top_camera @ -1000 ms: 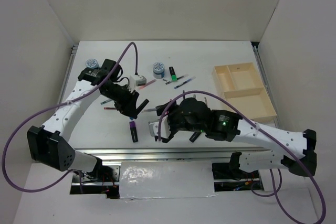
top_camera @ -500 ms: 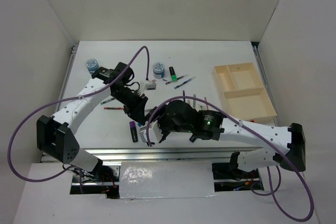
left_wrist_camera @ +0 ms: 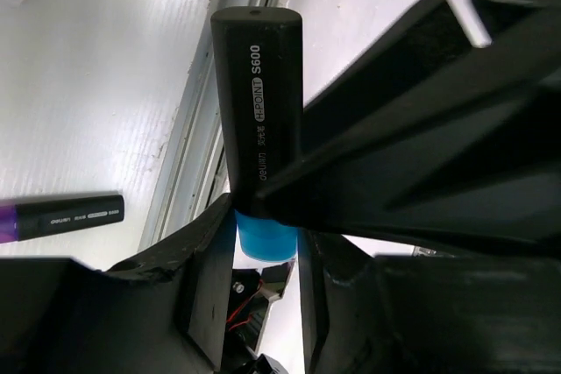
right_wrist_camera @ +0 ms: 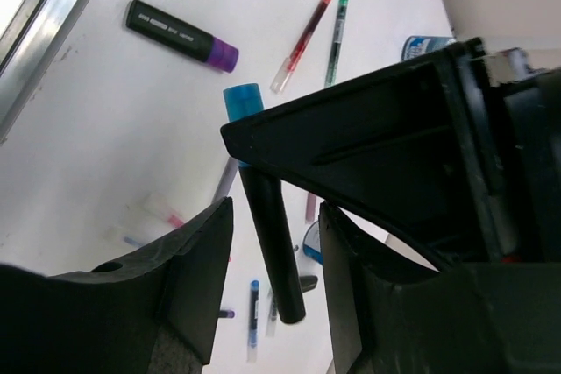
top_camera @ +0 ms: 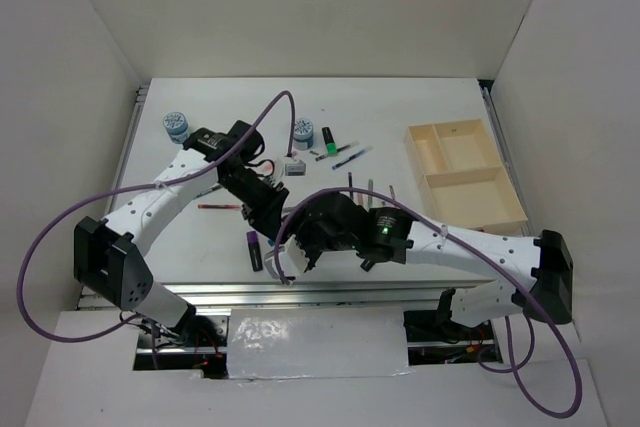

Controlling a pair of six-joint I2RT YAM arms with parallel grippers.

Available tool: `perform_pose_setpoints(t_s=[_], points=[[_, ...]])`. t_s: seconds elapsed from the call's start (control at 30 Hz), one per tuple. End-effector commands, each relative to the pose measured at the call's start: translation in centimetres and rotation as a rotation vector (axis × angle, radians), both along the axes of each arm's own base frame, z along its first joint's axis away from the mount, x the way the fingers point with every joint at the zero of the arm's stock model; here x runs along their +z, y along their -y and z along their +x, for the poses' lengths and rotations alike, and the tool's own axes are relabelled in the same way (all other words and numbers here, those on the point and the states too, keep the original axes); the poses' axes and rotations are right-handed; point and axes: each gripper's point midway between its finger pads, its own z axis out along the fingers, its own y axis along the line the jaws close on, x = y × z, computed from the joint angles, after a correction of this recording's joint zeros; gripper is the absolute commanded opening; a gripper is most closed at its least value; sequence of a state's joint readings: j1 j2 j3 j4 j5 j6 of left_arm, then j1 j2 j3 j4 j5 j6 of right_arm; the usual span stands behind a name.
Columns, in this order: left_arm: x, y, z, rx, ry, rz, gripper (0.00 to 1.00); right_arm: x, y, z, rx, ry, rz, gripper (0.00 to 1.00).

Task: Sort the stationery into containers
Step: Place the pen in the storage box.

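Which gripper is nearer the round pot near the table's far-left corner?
Left. The left gripper, holding the blue highlighter, is diagonally near-right of the round pot; the right gripper is farther out along that same diagonal.

Blue-capped black highlighter (left_wrist_camera: 257,111) is hanging off the table, pinched at its cap end. Purple highlighter (top_camera: 255,250) is lying flat near the front edge. Green highlighter (top_camera: 327,138), two blue-white pots (top_camera: 176,124) (top_camera: 302,132) and loose pens (top_camera: 345,157) are lying further back. Pale wooden tray (top_camera: 420,162) is sitting at the right, well apart.
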State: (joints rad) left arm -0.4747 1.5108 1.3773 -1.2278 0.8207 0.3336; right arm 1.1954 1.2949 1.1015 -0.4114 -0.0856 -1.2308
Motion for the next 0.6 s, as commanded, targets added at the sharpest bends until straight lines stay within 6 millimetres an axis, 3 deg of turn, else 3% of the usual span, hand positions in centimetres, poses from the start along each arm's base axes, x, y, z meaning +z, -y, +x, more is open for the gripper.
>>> perform_pose_setpoints(t_s=[0.0, 0.17, 0.27, 0.3, 0.4, 0.43, 0.47, 0.5, 0.57], points=[[1.3, 0.8, -0.6, -0.022, -0.018, -0.058, 0.11, -0.4, -0.2, 0.0, 0.032, 0.005, -0.029, 0.50], [1.5, 0.9, -0.7, -0.031, -0.016, -0.069, 0.11, -1.6, 0.2, 0.1, 0.039, 0.007, -0.072, 0.42], [1.4, 0.8, -0.8, -0.032, -0.014, -0.071, 0.13, -2.0, 0.4, 0.2, 0.028, 0.005, -0.094, 0.24], [1.4, 0.7, -0.9, -0.034, -0.011, -0.071, 0.15, -2.1, 0.4, 0.3, 0.018, 0.006, -0.098, 0.11], [1.3, 0.5, -0.7, 0.000, -0.001, -0.072, 0.46, -1.5, 0.6, 0.4, -0.007, 0.003, -0.065, 0.00], [1.2, 0.3, -0.4, 0.019, 0.014, -0.065, 0.71, -1.7, 0.9, 0.4, -0.020, 0.000, -0.068, 0.00], [1.3, 0.1, -0.2, 0.047, 0.012, -0.065, 0.79, -1.6, 1.1, 0.5, -0.044, -0.015, -0.056, 0.00], [1.7, -0.3, 0.5, 0.083, 0.038, -0.084, 0.99, -1.2, 1.4, 0.6, -0.068, -0.019, -0.044, 0.00], [2.3, -1.0, 1.4, 0.141, 0.058, -0.099, 0.99, -1.1, 2.1, 0.7, -0.131, -0.070, -0.029, 0.00]])
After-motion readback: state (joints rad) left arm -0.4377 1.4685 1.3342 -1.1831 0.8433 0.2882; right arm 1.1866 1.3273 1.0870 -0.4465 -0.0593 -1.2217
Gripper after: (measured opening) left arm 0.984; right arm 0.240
